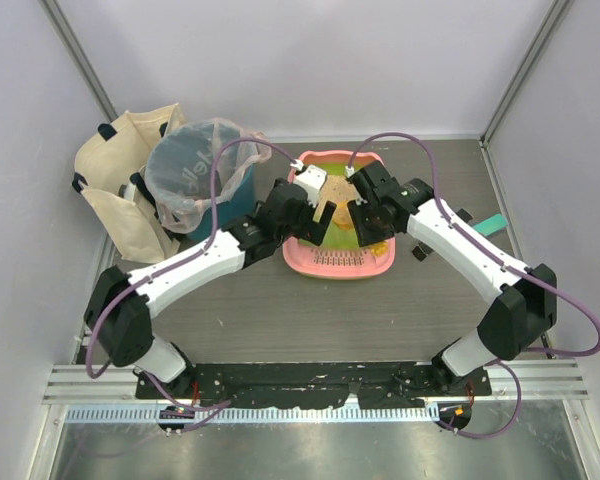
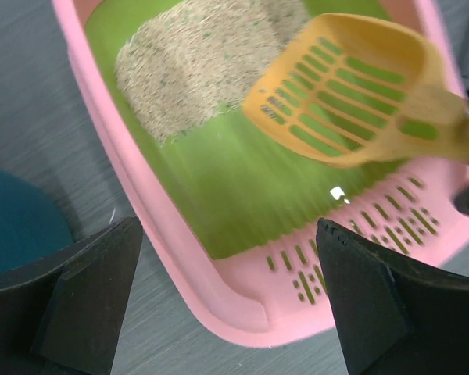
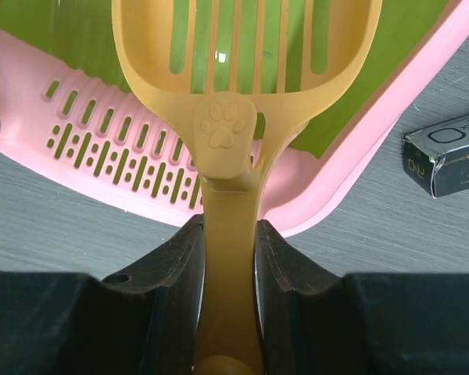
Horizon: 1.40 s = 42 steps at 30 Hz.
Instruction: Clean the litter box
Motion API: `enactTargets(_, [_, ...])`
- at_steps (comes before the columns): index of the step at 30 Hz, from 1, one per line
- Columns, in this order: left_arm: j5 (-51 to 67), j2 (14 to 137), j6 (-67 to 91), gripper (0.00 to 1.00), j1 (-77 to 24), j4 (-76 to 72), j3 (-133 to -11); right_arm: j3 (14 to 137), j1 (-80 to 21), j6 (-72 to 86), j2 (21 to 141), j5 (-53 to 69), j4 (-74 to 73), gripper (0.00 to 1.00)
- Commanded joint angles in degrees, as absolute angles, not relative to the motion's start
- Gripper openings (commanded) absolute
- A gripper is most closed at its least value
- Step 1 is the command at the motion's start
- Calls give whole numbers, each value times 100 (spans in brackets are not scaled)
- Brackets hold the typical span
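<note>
The pink litter box (image 1: 338,265) lies mid-table, with a lime-green floor and beige litter (image 2: 195,62) heaped at its far end. Its slotted ledge (image 3: 102,141) is at the near end. My right gripper (image 3: 229,234) is shut on the handle of the orange slotted scoop (image 3: 227,133). The scoop head (image 2: 352,86) hangs over the bare green floor and looks empty. My left gripper (image 2: 228,234) is open and empty, high above the box. In the top view both grippers, left (image 1: 305,215) and right (image 1: 365,215), meet over the box.
A teal round bin with a clear bag (image 1: 195,180) stands left of the box, with a cream tote bag (image 1: 120,190) beside it. A small black carton (image 3: 447,160) lies on the table right of the box. A teal strip (image 1: 490,225) lies at the far right.
</note>
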<state>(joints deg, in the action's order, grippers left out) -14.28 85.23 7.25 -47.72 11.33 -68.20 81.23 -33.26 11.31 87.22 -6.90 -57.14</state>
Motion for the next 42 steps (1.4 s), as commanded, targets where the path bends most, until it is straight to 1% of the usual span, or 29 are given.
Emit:
enactTargets(1, [-1969,9034,1652,95,-4465,1617,-7399,7884,-3305,1345,8394,-896,-5160,1])
enactTargets(4, [-2311,9430,1696,93,-4325,1757,-7645,7735,-3305,1362,8227,-949,-5150,1])
enactTargets(5, [-2399,9561,1731,90,-4289,1775,-7681,7665,-3305,1380,8192,-958,-5150,1])
enactTargets(7, [-2566,9641,1819,88,-4175,1740,-7717,7612,-3296,1397,8087,-958,-5150,1])
enactTargets(9, [-2575,9781,1898,84,-4053,1714,-7734,7532,-3305,1397,8025,-976,-5133,1])
enactTargets(13, [-2093,9975,1872,76,-4017,1643,-7743,7444,-3305,1433,7963,-1028,-5080,1])
enactTargets(14, [-2048,10010,1872,72,-4017,1652,-7743,7410,-3305,1441,7972,-1037,-5080,1])
enactTargets(16, [-2013,10089,1881,68,-4017,1731,-7726,7400,-3296,1459,7972,-1046,-5054,1])
enactTargets(17, [-1960,10099,1916,63,-4017,1758,-7699,7383,-3305,1476,7972,-1046,-5054,1])
enactTargets(19, [-1864,10073,1986,57,-4025,1793,-7621,7357,-3305,1494,7963,-1037,-5019,1])
enactTargets(20, [-1811,10055,2082,50,-4025,1828,-7577,7339,-3305,1485,7954,-1037,-5019,1])
enactTargets(23, [-1741,9914,2258,40,-4034,1854,-7418,7348,-3305,1503,7954,-1037,-5018,1])
enactTargets(25, [-1705,9835,2355,38,-4043,1854,-7304,7339,-3305,1503,7972,-1046,-5010,1])
enactTargets(26, [-1705,9774,2373,35,-4069,1863,-7269,7348,-3305,1512,7963,-1028,-5001,1])
enactTargets(34, [-1732,9580,2671,33,-4254,1890,-7005,7321,-3305,1512,8051,-976,-4931,1])
enactTargets(37, [-1679,9571,2794,31,-4333,1933,-6979,7286,-3305,1512,8042,-976,-4922,1])
enactTargets(42, [-1793,9449,3058,31,-4552,2065,-6821,7207,-3305,1520,7972,-941,-4957,1])
